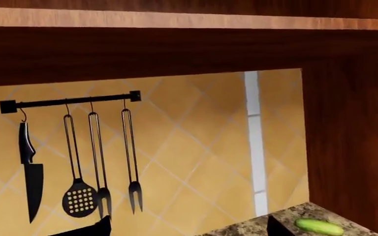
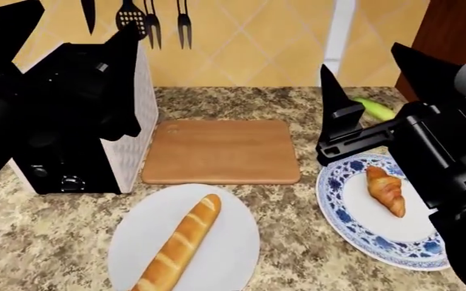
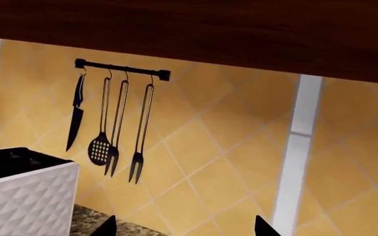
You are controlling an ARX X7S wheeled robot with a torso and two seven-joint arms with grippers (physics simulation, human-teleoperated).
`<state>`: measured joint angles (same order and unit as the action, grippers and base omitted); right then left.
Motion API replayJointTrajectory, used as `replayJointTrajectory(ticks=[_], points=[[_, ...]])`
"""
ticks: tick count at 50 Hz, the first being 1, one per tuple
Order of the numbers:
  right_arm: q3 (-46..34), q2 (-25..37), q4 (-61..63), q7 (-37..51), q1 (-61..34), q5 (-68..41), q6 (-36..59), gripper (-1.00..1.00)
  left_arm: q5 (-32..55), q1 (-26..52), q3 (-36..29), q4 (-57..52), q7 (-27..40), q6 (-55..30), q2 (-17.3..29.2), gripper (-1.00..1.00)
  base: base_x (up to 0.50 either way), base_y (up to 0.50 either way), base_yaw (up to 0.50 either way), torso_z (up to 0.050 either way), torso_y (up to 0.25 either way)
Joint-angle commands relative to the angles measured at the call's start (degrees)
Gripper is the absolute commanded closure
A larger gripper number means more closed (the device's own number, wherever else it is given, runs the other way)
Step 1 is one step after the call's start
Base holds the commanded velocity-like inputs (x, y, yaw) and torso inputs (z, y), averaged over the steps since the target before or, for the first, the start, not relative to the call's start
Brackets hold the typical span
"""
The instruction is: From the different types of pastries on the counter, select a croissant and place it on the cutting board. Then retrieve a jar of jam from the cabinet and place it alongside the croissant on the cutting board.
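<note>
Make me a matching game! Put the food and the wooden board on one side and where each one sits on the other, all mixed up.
Things:
1. croissant
2. baguette
3. cutting board
4. cucumber

Places:
A. on the plain white plate
B. straight on the counter, beside the toaster
C. on the blue-patterned plate
D. far back by the wall

Pairs: 1-C, 2-A, 3-B, 4-D

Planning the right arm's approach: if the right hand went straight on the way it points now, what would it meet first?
Probably the tiled wall: the right hand aims at bare tile, beside the hanging utensils. The way looks free until there, though depth is unclear.
</note>
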<state>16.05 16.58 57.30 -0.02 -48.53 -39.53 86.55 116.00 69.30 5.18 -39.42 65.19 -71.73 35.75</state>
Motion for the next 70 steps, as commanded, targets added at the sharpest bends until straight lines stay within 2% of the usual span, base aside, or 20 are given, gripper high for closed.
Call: replayJointTrajectory(ticks=[1, 28, 34, 36, 44, 52, 64, 70], points=[[2.55, 2.07, -0.49, 3.63, -1.57, -9.19, 2.34, -1.0, 1.0, 1.54, -1.32, 0.11, 0.89, 1.01, 1.12, -1.0, 0.25, 0.0, 0.0, 0.0, 0.0], [4.82, 5.9, -2.62, 10.42, -1.46, -19.72, 2.73, -1.0, 2.4, 2.44, -3.24, -0.96, 1.49, 2.81, 2.18, -1.0, 0.08, 0.05, 0.0, 0.0, 0.001], [2.47, 15.02, -7.5, 21.43, -0.94, -38.6, 3.06, -1.0, 1.88, 1.98, -3.14, -1.12, 1.09, 2.85, 2.2, -1.0, 0.0, 0.0, 0.0, 0.0, 0.0], [0.87, 18.27, -8.97, 23.26, -0.73, -41.47, 2.75, -1.0, 1.88, 2.04, -3.32, -1.18, 1.18, 2.96, 2.21, -1.0, 0.0, 0.0, 0.0, 0.0, 0.0], [-4.35, 28.02, -12.87, 21.74, 0.9, -38.95, 1.98, -1.0, 1.02, 2.06, -3.55, -0.99, 0.67, 2.89, 2.16, -1.0, 0.0, 0.0, 0.0, 0.0, 0.0], [-6.61, 34.53, -17.85, 23.36, -1.09, -44.7, 1.5, -1.0, 1.73, 1.99, -3.27, -1.25, 0.9, 3.64, 3.1, -1.0, 0.0, 0.0, 0.0, 0.0, 0.0], [-0.78, 39.38, -20.33, 18.82, 8.5, -41.89, -2.74, -1.0, 2.28, 2.75, -4.35, -1.45, 1.58, 4.48, 3.5, -1.0, 0.0, 0.0, 0.0, 0.0, 0.0], [-0.26, 41.08, -21.38, 14.46, 16.76, -33.69, -6.26, -1.0, 2.26, 3.15, -4.98, -1.4, 1.75, 4.72, 3.51, -1.0, 0.0, 0.0, 0.0, 0.0, 0.0]])
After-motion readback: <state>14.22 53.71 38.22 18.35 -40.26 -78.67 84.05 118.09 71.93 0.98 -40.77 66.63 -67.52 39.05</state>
